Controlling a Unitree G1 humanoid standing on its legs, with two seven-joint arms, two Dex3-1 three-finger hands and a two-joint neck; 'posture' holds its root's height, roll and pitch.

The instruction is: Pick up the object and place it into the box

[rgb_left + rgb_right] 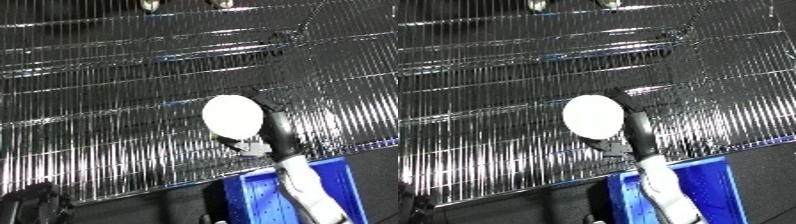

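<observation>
Down at the near edge, at about 5 o'clock, sits the blue bin (342, 172). Its rim shows on the far side and on the right side, and its floor has little dots. The white forearm (311, 192) comes up across the bin from the bottom edge of the view.

Next comes the right robot hand (277, 134), black, near the middle of the view. Its fingers are curled round the edge of a white round object (233, 116) and hold it up. The object looks like a flat disc, and it hangs just past the far rim of the bin, not inside it. Nothing stands between the object and the bin.

Under and behind the hand lies a shiny wire rack (107, 100) with many thin bars. It fills the view from 9 o'clock across to 3 o'clock and all the way up to 12 o'clock. Its near edge runs just beside the far rim of the bin.

At 7 o'clock, the left eye view shows a dark blurry shape (31, 202) in the corner; what it is cannot be told. The right eye view shows only a sliver of it. At 12 o'clock, two small pale shapes (536, 5) peek in at the far edge.
</observation>
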